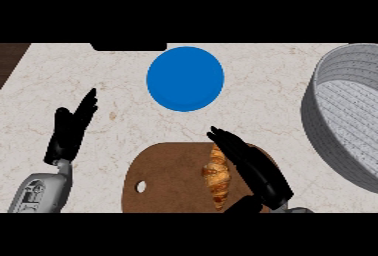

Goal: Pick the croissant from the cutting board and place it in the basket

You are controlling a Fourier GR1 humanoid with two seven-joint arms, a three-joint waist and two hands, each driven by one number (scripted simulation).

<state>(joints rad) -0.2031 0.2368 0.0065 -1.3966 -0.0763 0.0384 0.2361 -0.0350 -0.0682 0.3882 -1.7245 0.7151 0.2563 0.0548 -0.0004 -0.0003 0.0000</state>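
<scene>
While its fingers (235,147) lie stretched out almost straight, pointing away from the robot and slightly to the left, the right robot hand (269,187) hangs over the right part of the cutting board (166,170), open and with nothing in its hold. Its thumb (247,204) shows as a dark stub near the lower edge, to the right of the croissant's lower end. That croissant lies on the board just left of the fingers, its long axis running away from the robot, golden brown and lying flat; the fingers cover its right flank, and whether they touch it cannot be told from this view. The board itself is a round brown slab with a small hole (140,186) near its left rim, and it sits on the pale marbled surface (74,75). Beyond the board, well apart from it, a blue plate (184,78) rests on the surface. Off to the right stands the basket (325,135), grey and ribbed, with high walls, its near wall close to the right hand but apart from the board. At the left side, the left robot hand (70,132) rests open with fingers up, on its grey forearm (37,192), clear of the board.
</scene>
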